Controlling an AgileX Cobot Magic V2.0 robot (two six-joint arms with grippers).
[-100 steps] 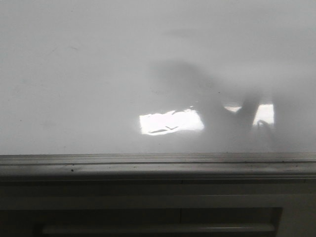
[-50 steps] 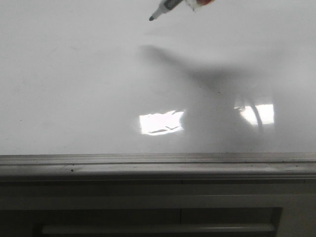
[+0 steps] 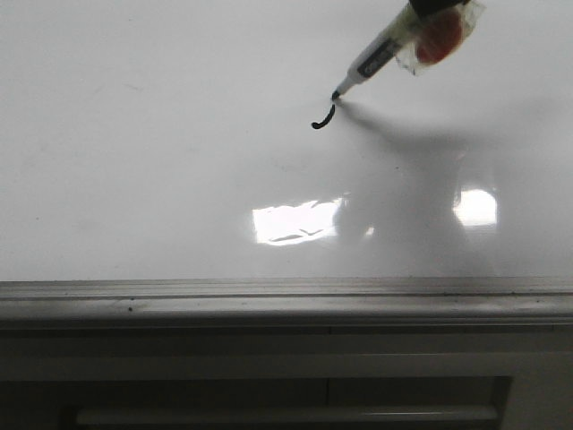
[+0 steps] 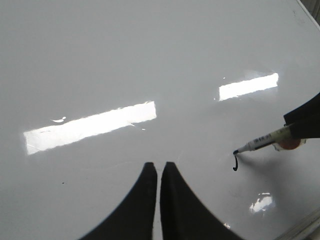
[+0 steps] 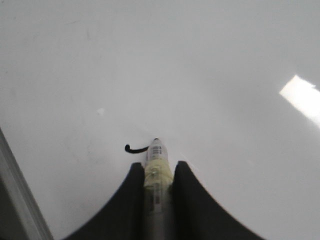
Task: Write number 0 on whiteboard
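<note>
Black fingers of the right end effector [image 5: 158, 172] are clamped on the marker [image 3: 374, 60], whose tip touches the whiteboard [image 3: 134, 161]. There a short curved stroke, the start of the number 0 [image 3: 323, 118], lies at the far right. The left end effector [image 4: 156, 175] hovers with its fingers together.

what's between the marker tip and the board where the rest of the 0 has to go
Nothing visible. The marker in the right tool has its tip at the short black stroke, and the whiteboard around it is bare apart from glare patches. The left tool hangs off to the side.
</note>
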